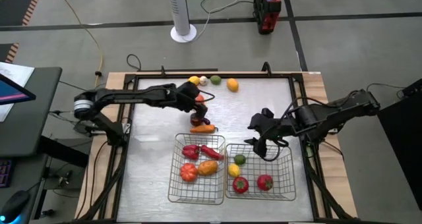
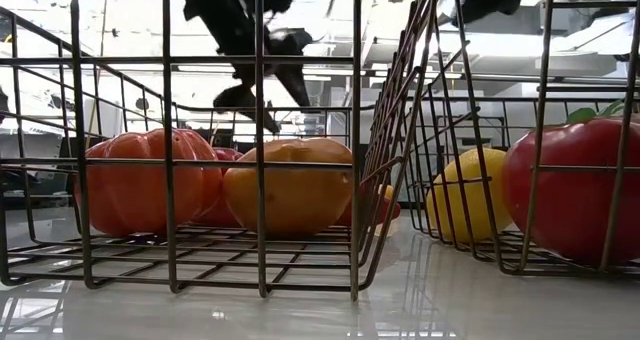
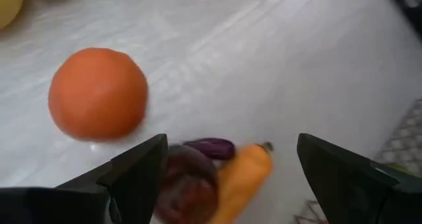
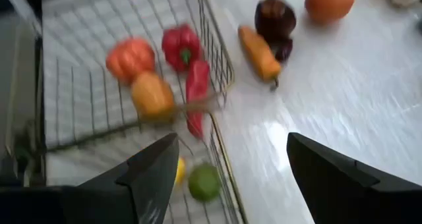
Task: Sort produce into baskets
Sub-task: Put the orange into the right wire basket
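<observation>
The left gripper hangs with fingers spread wide above loose produce on the table. In its wrist view an orange fruit lies beyond the fingers, and a dark purple piece and a carrot lie between them, touching each other.

From above, the carrot sits at 6 o'clock from that gripper, just outside the left basket. That basket holds a red pepper, a long red pepper, a ribbed orange tomato and a yellow-orange pepper.

The right gripper hovers, jaws wide apart, over the far left corner of the right basket, which holds a lime, a lemon and two red tomatoes.

At 12 o'clock on the table lie a yellow piece, a whitish one, a green one and a yellow-orange fruit.

The table-top is pale and glossy, framed in wood. Beyond it stand a white fan base and a red-and-black device, perhaps a power unit.

Only the low view shows the basket wires from the side, with the tomato and pepper resting on the mesh floor.
</observation>
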